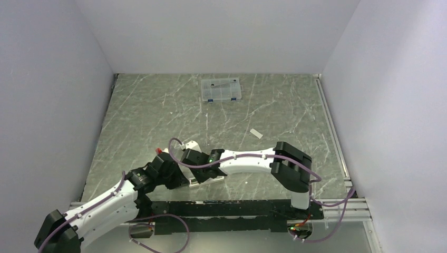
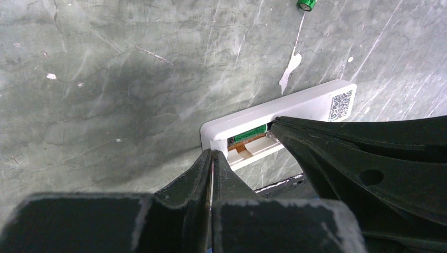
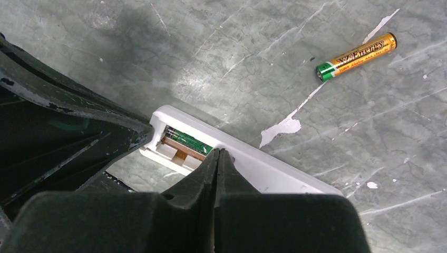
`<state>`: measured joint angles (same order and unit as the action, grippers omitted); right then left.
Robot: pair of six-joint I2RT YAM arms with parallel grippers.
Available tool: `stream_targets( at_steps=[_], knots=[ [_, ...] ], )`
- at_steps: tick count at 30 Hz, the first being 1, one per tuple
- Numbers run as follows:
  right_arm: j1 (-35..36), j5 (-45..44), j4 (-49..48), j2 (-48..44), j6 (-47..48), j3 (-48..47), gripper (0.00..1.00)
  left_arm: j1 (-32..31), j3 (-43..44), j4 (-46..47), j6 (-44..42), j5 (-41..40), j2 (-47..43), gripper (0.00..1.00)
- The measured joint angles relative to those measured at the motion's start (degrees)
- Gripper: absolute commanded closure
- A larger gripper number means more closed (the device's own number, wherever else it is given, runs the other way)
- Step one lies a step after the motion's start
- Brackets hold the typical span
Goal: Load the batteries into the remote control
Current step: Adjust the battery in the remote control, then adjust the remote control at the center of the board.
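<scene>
- While both tips crowd the remote at near-centre of the table, the arms hide most of it from above, so I can't tell its long axis in the scene.
- Left gripper: fingers pressed together, nothing seen between them, tip against the near edge of the remote's compartment end. It looks like it is bracing the remote.
- Right gripper: fingers also together and empty, tip at the compartment edge, touching the end of the seated battery.
- Seated battery lies along the remote's length in the far slot. The empty slot beside it shows bare white.
- Loose battery lies flat on the table past the remote, on its far side, apart from both tips.
- Its axis slants across the remote's, so it likely needs turning to line up with the empty slot.
- Nearer arm is hard to call. The right wrist view shows the whole loose battery and the left shows only its end, so the right seems better placed.
- Further off, right of centre: small white cover.
- Farthest: clear box near the back wall.
</scene>
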<state>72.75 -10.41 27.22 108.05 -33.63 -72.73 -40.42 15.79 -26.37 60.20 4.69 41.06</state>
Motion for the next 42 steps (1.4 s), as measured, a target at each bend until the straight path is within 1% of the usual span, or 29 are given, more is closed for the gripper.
stream_targets(
  at_steps=[8, 17, 19, 25, 27, 32, 36, 42],
  knots=[
    [0.22, -1.27, 0.15, -0.26, 0.07, -0.07, 0.91, 0.0, -0.04, -0.24, -0.59, 0.11, -0.55, 0.89],
    [0.2, -1.95, -0.76, -3.87, 0.0, 2.93, 0.88, -0.04, 1.22, -1.55, -1.46, 1.62, -0.72, 0.87],
    [0.2, -2.21, -0.9, -4.98, -0.04, 3.67, 0.88, -0.04, 2.03, -1.75, -1.7, 1.79, -0.72, 0.86],
    [0.2, -2.58, -2.21, -8.26, -0.68, 6.82, 0.88, -0.07, 5.27, -2.6, -2.56, 1.95, -0.33, 0.77],
    [0.2, -2.56, -2.75, -9.22, -1.01, 8.04, 0.88, -0.07, 6.4, -2.69, -2.91, 1.92, 0.26, 0.76],
    [0.02, -2.38, -4.17, -12.0, -1.99, 11.82, 0.87, -0.07, 8.66, -3.02, -4.59, 1.46, 3.58, 0.74],
    [-0.35, -1.4, -5.7, -14.71, -2.89, 15.72, 0.87, -0.07, 9.53, -1.95, -6.62, 1.44, 7.98, 0.73],
    [-0.72, 0.48, -8.28, -18.53, -4.44, 21.9, 0.89, 0.09, 10.84, 0.79, -9.49, 1.49, 15.08, 0.76]
  ],
)
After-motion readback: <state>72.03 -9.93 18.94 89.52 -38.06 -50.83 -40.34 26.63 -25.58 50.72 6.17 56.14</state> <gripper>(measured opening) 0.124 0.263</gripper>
